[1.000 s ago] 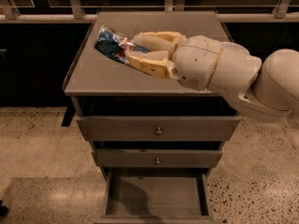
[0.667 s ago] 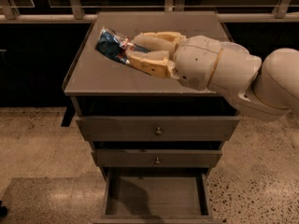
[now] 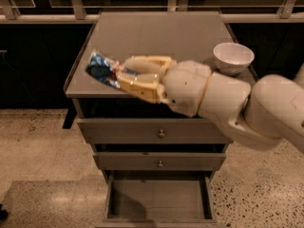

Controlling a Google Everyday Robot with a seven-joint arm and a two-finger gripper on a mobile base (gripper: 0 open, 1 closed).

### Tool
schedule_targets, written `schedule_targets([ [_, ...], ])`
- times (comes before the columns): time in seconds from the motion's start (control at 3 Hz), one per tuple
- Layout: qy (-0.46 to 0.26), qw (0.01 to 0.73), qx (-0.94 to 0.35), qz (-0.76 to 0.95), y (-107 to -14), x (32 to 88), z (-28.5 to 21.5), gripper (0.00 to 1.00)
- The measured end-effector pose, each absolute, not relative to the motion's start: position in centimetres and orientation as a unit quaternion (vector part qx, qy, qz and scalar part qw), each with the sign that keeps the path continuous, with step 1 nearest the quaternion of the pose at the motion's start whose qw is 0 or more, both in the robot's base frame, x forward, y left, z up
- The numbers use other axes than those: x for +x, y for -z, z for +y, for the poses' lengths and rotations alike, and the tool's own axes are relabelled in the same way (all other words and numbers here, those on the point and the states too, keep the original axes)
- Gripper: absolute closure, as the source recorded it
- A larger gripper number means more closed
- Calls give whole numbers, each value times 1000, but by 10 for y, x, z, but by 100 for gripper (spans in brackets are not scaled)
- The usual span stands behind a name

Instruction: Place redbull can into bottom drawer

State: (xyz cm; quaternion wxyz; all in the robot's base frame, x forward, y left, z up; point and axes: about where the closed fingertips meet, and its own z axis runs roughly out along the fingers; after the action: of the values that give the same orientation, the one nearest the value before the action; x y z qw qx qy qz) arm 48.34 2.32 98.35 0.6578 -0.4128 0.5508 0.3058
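— Where is the gripper (image 3: 118, 74) to be found?
— It is seen above the front left part of the cabinet top (image 3: 156, 32), at the end of the white arm (image 3: 223, 99) that reaches in from the right.
— How are its fingers (image 3: 145, 63) set?
— They are parted by only the width of the redbull can (image 3: 101, 69), whose near end is clamped between the tips. The rest of the can juts out to the left, tilted, over the front left edge of the top.
— Is the can borne by anything else?
— No, its underside is held clear of the top.
— And the bottom drawer (image 3: 159, 201)?
— It is pulled out, well below the can, and its flat grey floor is shown. The two upper drawers (image 3: 156, 133) above it are shut.
— What else is placed on the top?
— A white bowl (image 3: 232, 57) is stood upright near the right edge, just behind the arm and well apart from the can.
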Motion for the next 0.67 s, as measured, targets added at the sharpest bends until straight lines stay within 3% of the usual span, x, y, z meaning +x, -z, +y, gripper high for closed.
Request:
schedule_targets([
  [0.67,-281,559,-355,694,-849,416,10,100],
])
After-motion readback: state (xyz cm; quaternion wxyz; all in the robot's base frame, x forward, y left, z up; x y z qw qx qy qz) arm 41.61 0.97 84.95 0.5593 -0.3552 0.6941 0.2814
